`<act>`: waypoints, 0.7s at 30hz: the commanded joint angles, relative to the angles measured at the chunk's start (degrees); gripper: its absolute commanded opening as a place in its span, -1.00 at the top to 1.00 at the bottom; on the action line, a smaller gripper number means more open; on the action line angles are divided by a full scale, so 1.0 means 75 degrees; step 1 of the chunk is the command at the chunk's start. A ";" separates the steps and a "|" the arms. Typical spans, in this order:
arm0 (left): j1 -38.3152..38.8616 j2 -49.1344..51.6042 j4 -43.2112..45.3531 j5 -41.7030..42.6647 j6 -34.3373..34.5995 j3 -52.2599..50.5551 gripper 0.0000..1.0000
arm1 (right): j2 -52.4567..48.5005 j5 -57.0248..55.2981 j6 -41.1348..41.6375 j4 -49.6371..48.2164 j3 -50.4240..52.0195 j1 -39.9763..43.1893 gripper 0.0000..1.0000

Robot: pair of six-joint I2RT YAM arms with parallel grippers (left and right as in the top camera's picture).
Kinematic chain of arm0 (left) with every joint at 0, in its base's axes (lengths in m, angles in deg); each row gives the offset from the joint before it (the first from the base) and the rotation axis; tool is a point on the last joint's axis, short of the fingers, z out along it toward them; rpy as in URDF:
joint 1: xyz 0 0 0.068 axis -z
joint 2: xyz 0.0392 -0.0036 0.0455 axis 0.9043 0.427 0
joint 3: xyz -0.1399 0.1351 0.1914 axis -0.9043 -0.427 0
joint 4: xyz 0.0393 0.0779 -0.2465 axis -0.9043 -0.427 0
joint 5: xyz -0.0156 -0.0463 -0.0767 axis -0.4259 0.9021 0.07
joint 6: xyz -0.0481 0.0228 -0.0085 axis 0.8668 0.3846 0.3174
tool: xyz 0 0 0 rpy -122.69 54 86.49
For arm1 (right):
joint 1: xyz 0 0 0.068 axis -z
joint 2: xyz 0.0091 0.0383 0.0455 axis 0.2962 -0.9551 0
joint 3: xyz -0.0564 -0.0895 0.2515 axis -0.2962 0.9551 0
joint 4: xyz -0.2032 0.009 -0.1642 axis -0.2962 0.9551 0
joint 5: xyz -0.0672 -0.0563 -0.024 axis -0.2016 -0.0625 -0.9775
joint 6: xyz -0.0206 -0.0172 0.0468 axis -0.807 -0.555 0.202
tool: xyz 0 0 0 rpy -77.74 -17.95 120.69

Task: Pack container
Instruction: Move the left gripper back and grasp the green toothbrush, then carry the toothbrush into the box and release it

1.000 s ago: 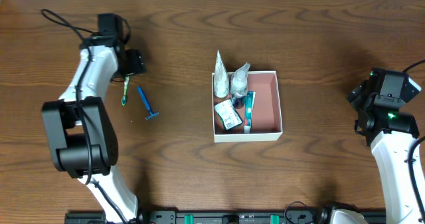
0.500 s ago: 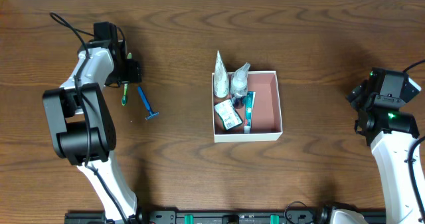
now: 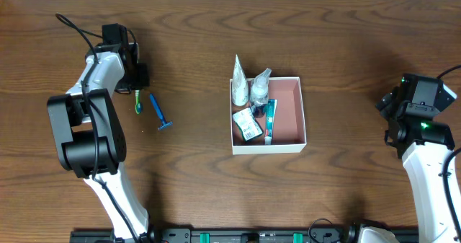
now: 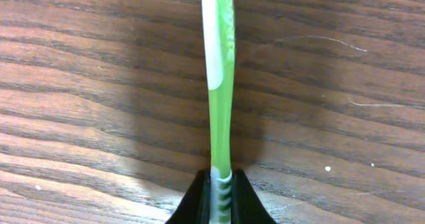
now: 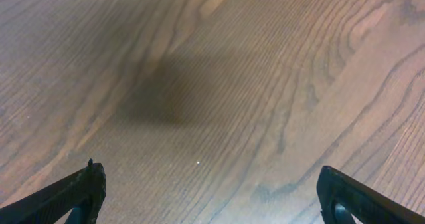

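The container (image 3: 289, 110), a white-walled box with a pink-brown inside, sits at the table's middle. It holds a white tube (image 3: 238, 84), a small bottle (image 3: 259, 89), a green pack (image 3: 247, 124) and a teal tube (image 3: 269, 120) along its left side. Far to the left, my left gripper (image 4: 221, 185) (image 3: 138, 79) is shut on the handle of a green toothbrush (image 4: 220, 117) (image 3: 138, 103) that lies on the wood. My right gripper (image 5: 212, 179) is open over bare table at the right edge, its arm (image 3: 421, 106) well away from the container.
A blue razor (image 3: 159, 113) lies on the table just right of the toothbrush. Dark wooden table (image 3: 202, 178) surrounds the box on all sides.
My left gripper has closed on the green toothbrush's handle; half a second ago its jaws stood open around it. The right arm has not moved.
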 commanded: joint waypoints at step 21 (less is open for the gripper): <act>0.0321 -0.2515 -0.0490 0.1370 0.1731 0.0140 0.88 | -0.0020 -0.0128 -0.0015 0.0009 -0.0050 0.0041 -0.98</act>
